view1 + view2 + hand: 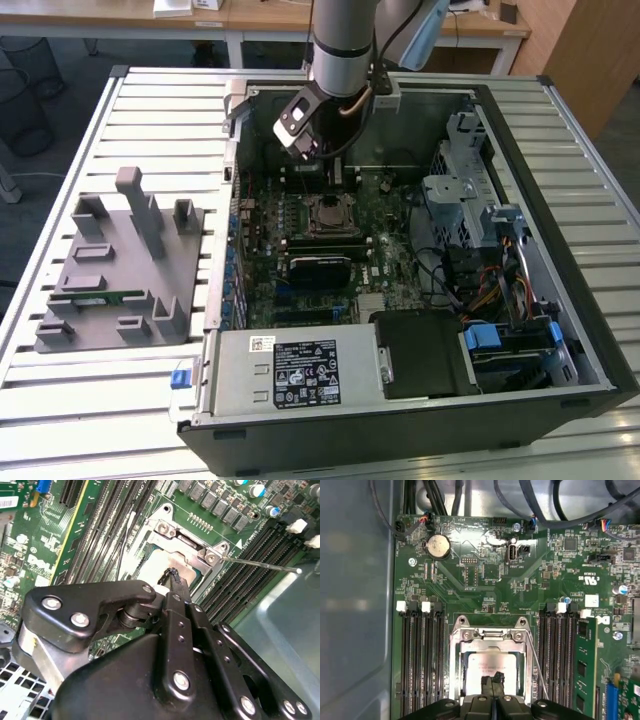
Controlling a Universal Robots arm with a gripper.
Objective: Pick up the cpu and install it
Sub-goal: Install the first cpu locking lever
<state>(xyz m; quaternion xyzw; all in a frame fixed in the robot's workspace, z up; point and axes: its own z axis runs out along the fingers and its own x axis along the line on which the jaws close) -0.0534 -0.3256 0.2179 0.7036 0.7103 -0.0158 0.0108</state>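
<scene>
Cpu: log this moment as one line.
cpu in socket | gripper shut, tips above cpu | contact: cannot tell | lever rod beside socket

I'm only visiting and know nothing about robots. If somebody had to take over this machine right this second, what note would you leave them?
Tool: tips shut together, gripping nothing, touching or just above the top of the cpu.
The cpu: lies flat inside the metal socket frame on the circuit board, within the open computer case.
Done: the cpu is in its socket.
Left: I cannot tell whether it is fully seated, or whether the frame is clamped down over it.
</scene>
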